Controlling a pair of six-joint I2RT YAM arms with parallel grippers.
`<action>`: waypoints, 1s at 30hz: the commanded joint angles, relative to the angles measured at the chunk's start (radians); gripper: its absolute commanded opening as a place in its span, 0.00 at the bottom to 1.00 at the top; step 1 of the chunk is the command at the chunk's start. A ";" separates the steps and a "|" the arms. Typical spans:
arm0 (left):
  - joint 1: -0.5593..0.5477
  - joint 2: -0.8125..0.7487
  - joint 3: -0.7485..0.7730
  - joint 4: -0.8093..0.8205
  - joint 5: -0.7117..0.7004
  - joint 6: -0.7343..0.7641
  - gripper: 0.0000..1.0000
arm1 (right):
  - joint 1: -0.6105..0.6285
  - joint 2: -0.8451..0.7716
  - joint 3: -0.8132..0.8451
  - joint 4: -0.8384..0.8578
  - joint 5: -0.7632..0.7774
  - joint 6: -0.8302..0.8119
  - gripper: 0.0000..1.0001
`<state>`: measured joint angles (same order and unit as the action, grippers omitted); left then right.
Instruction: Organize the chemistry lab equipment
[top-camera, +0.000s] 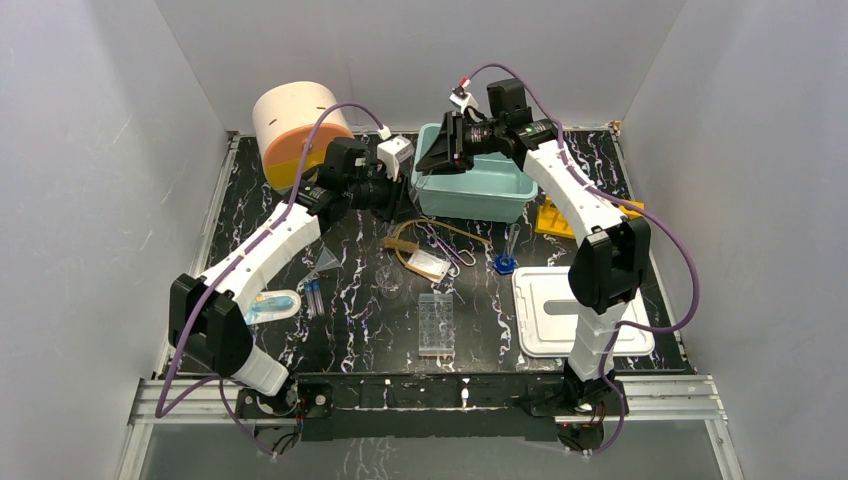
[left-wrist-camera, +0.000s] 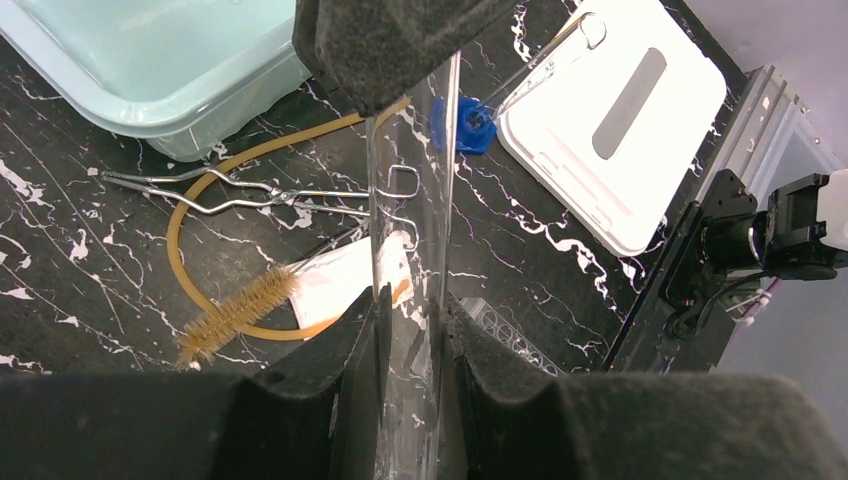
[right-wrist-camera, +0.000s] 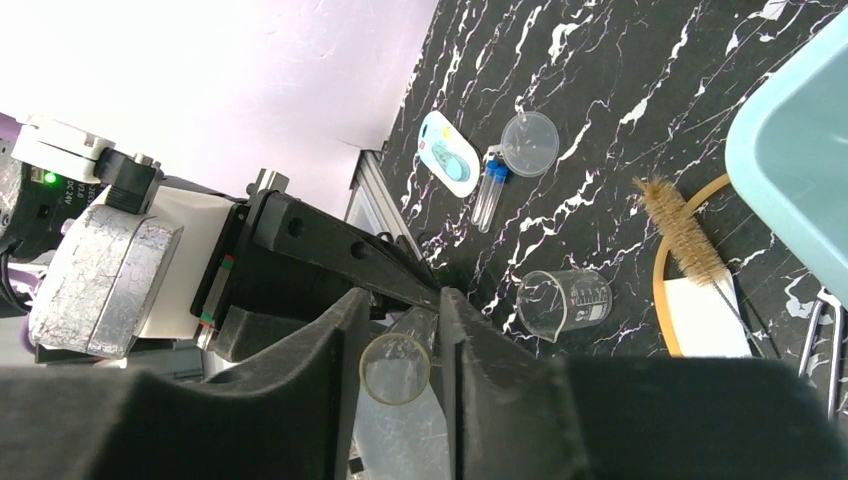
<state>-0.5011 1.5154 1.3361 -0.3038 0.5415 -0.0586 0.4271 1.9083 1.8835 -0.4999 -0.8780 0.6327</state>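
Fingers of the left gripper (left-wrist-camera: 412, 325) clench the lower body of a clear tube (left-wrist-camera: 408, 200), held above the table's (top-camera: 360, 335) far centre. The right gripper (right-wrist-camera: 400, 300) brackets the tube's open mouth with a finger close on each side; whether they press the glass cannot be told. At 3 o'clock sits a teal bin (top-camera: 500, 195), and the part of its inside that shows is plain floor. At 6 o'clock lie metal tongs (left-wrist-camera: 270, 195), a tan-looped tag (top-camera: 428, 262) and a brush (left-wrist-camera: 240, 315). Nearer stand a little beaker (right-wrist-camera: 565, 303) and a clear well plate (top-camera: 437, 325). A blue-footed cylinder (top-camera: 505, 255) is at 5 o'clock, with a white lid (top-camera: 545, 310) beyond it. Thin tubes (top-camera: 313, 297) and a clear funnel (top-camera: 327, 262) lie at 7 o'clock. White walls close three sides. A drum (top-camera: 295, 125) fills the 11 o'clock corner. Bare marbled top runs between the thin tubes and the well plate.
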 joint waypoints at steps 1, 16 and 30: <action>0.004 -0.003 0.037 -0.009 0.007 0.027 0.10 | 0.004 -0.014 0.009 0.016 -0.036 0.022 0.46; 0.004 0.006 0.034 0.004 -0.018 0.021 0.10 | 0.007 -0.011 -0.002 -0.010 -0.058 -0.004 0.39; 0.020 -0.001 0.090 -0.005 -0.130 -0.095 0.87 | -0.054 0.056 0.226 -0.211 0.038 -0.121 0.23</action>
<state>-0.4988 1.5326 1.3529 -0.3180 0.4511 -0.0948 0.4263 1.9556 1.9854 -0.6292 -0.8600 0.5709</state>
